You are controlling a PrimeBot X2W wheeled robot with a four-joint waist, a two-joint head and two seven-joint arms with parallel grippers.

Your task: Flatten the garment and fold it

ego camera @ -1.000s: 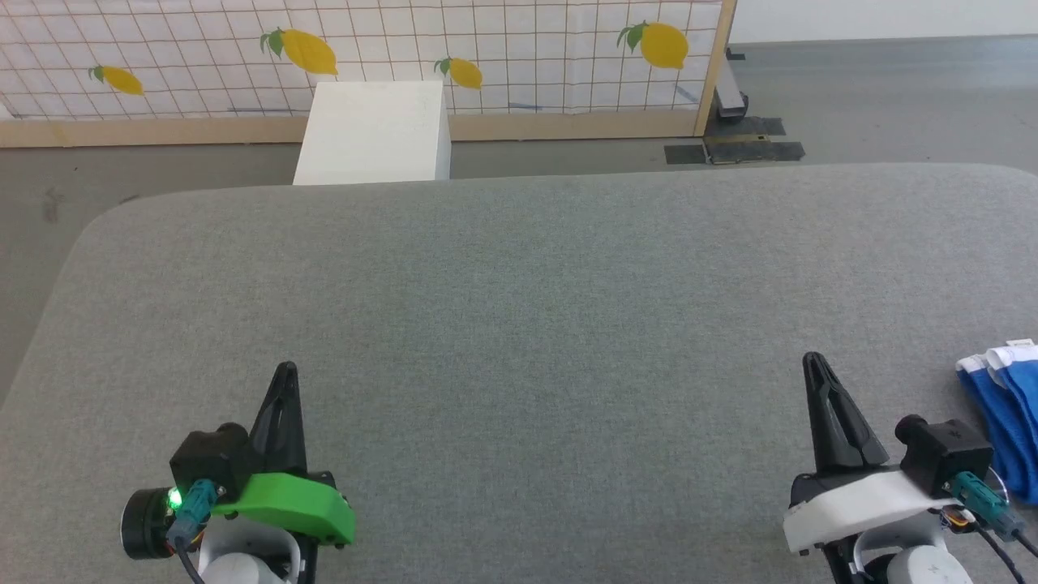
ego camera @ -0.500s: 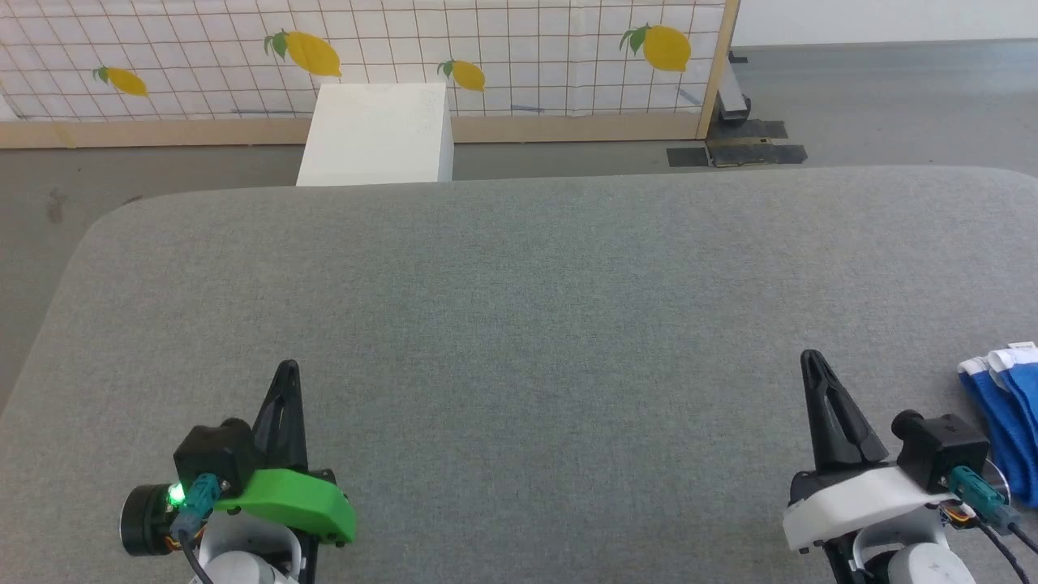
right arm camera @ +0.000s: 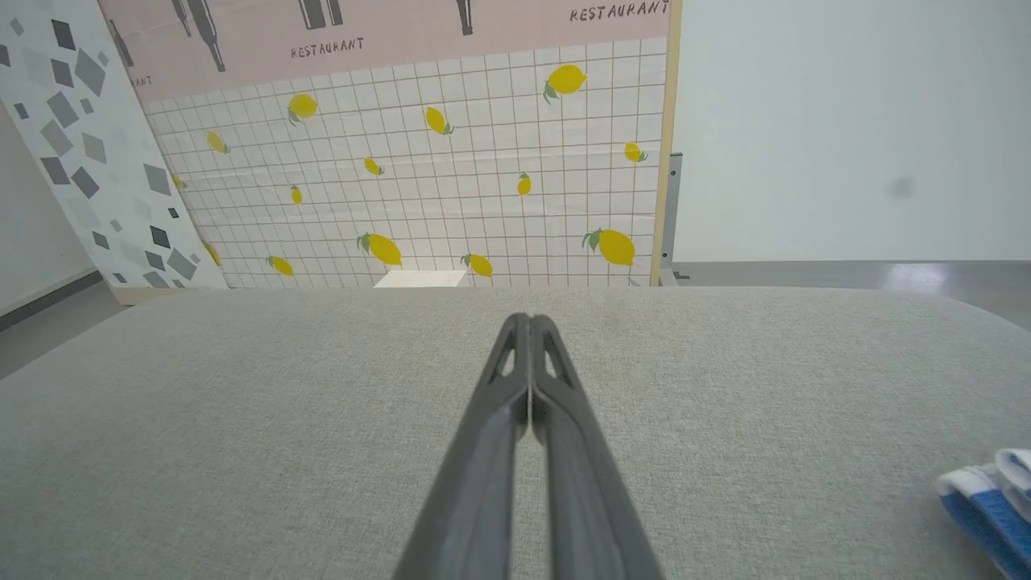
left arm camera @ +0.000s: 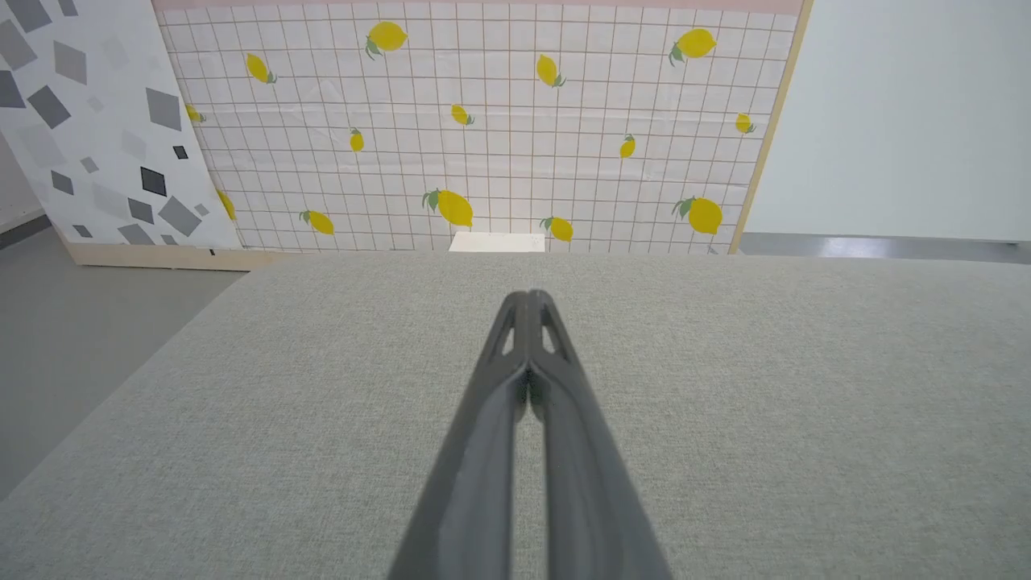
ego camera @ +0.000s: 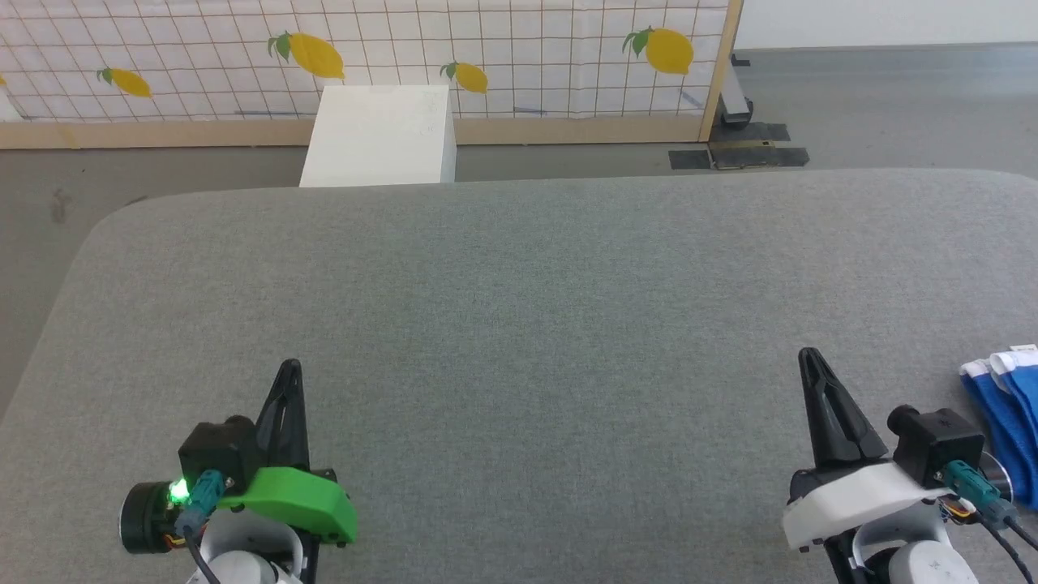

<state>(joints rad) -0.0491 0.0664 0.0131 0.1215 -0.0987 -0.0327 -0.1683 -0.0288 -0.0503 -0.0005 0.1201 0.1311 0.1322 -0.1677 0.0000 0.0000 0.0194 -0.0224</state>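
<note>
Only the head's view is drifting; the left claw (ego camera: 289,367) and right claw (ego camera: 808,355) are resting pinched together, empty, the garment (ego camera: 1005,414) lying folded in layers, not spread out.

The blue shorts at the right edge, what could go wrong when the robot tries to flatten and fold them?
1. The shorts lie folded in layers, cut off by the head view's right edge, so a grasp point is hard to judge.
2. The right hand is shut; reaching like that would likely push the fabric, not grip it.
3. The left hand, also shut, sits far across the grey surface, so spreading with both needs a long reach.
</note>
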